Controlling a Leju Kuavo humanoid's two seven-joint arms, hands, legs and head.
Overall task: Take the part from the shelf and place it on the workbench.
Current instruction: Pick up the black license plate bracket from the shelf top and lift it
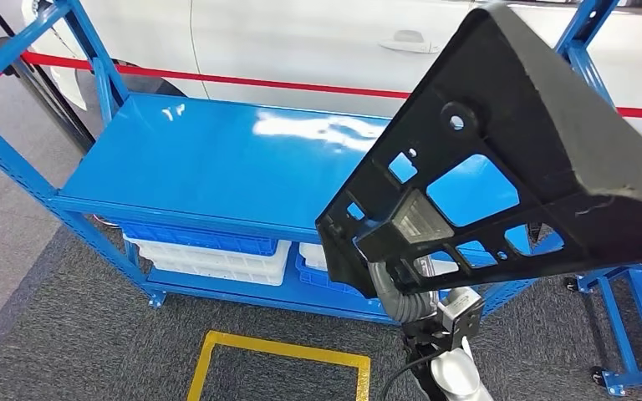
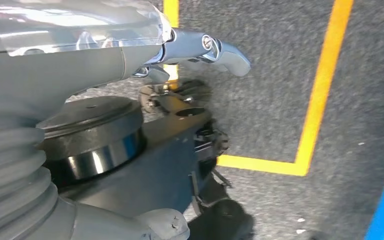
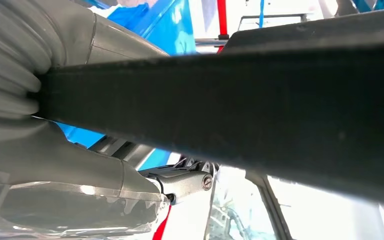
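Note:
The part (image 1: 543, 142) is a large black plastic bracket with several cut-outs, raised close in front of my head camera on the right. My right hand (image 1: 394, 280) grips it from below at its lower edge. In the right wrist view the part's dark edge (image 3: 260, 100) runs across the picture, with the right hand (image 3: 80, 170) closed against it. The blue shelf (image 1: 209, 159) stands ahead, its top board bare. My left hand (image 2: 105, 65) hangs over the grey carpet, holding nothing, one finger (image 2: 227, 52) stretched out.
White and blue bins (image 1: 217, 255) sit on the shelf's lower level. A yellow taped square (image 1: 276, 359) marks the carpet in front of it. A second blue rack (image 1: 627, 334) stands at the right. A red barrier tape (image 1: 259, 82) and a white car (image 1: 301, 33) lie behind.

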